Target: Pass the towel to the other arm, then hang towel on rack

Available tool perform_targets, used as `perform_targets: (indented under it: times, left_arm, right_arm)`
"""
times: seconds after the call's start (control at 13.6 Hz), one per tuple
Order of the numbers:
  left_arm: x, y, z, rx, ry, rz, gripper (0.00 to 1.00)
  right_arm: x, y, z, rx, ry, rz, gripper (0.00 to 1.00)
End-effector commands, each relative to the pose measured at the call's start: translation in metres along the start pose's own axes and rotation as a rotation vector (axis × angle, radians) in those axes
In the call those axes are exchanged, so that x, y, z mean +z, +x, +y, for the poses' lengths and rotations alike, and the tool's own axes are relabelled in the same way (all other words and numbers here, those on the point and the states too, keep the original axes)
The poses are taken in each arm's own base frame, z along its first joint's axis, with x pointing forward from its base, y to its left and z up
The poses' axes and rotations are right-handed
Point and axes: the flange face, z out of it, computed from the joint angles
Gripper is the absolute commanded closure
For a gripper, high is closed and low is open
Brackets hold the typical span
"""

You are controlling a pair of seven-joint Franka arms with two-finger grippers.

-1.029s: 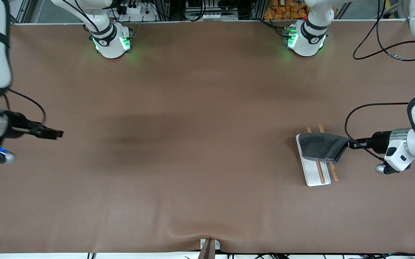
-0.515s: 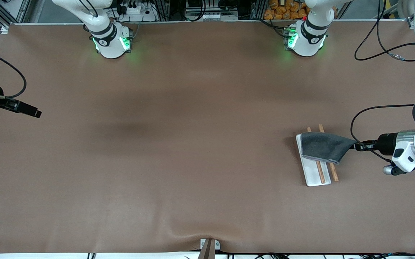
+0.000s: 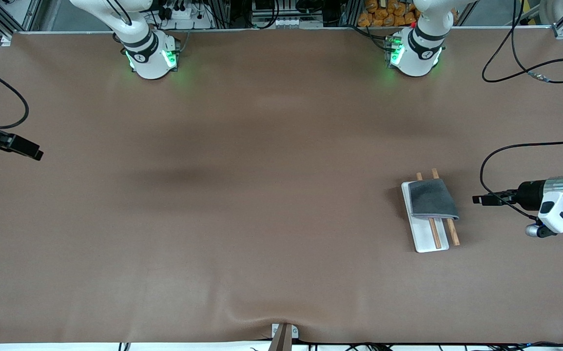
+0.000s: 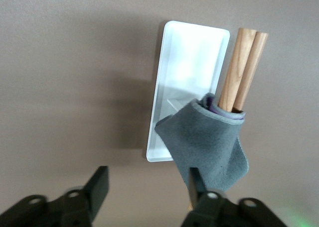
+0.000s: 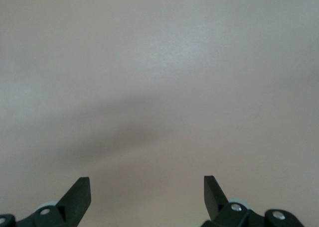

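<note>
The towel (image 3: 431,199) is a small, soft, limp cloth, light enough to sag wherever it is unsupported; it looks grippy rather than slick, and the best hold would be a pinch on a free corner or along its pale edge. It now hangs draped over the two wooden rods of the rack (image 3: 425,238), just clear of the left gripper (image 3: 478,199), which is released with its fingers spread, empty, over the bare worktop (image 3: 281,195) toward the left arm's end (in the left wrist view the cloth (image 4: 207,142) bunches over the rod ends straight ahead of the fingers).

Half a second ago that gripper pinched the towel's corner, stretching it to a point off the rack; since then it has let go and drawn back, and the cloth has settled into a neat fold.

The right gripper (image 3: 31,153), well apart over the right arm's end, waits with fingers wide, having retreated a little more.
</note>
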Motion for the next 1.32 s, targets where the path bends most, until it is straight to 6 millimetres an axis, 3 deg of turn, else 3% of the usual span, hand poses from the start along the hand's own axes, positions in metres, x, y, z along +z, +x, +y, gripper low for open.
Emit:
perform_targets:
  times: [0.0, 0.15, 0.37, 0.59, 0.81, 0.96, 1.25]
  left_arm:
    - [-0.028, -0.013, 0.012, 0.019, 0.009, 0.018, 0.0]
    - [-0.042, -0.022, 0.019, 0.029, 0.024, 0.018, 0.0]
    - [-0.082, -0.045, 0.04, 0.052, 0.097, 0.04, 0.0]
    - [-0.117, -0.074, 0.081, 0.051, 0.151, 0.085, 0.0]
    - [-0.139, -0.105, 0.136, 0.072, 0.249, 0.151, 0.0]
    - [-0.15, -0.121, 0.161, 0.081, 0.26, 0.176, 0.0]
    - [-0.171, -0.132, 0.192, 0.161, 0.376, 0.251, 0.0]
  right_arm:
    - [-0.029, -0.005, -0.011, -0.068, -0.024, 0.009, 0.0]
    - [-0.017, -0.01, -0.001, -0.056, -0.008, -0.014, 0.0]
    - [-0.002, -0.037, 0.0, -0.072, 0.003, 0.066, 0.0]
    - [-0.006, -0.033, 0.009, -0.062, 0.002, 0.075, 0.0]
    - [-0.025, -0.025, 0.014, -0.064, -0.005, 0.078, 0.0]
    - [-0.034, -0.026, 0.011, -0.061, -0.004, 0.088, 0.0]
    - [-0.039, -0.037, 0.01, -0.07, 0.014, 0.056, 0.0]
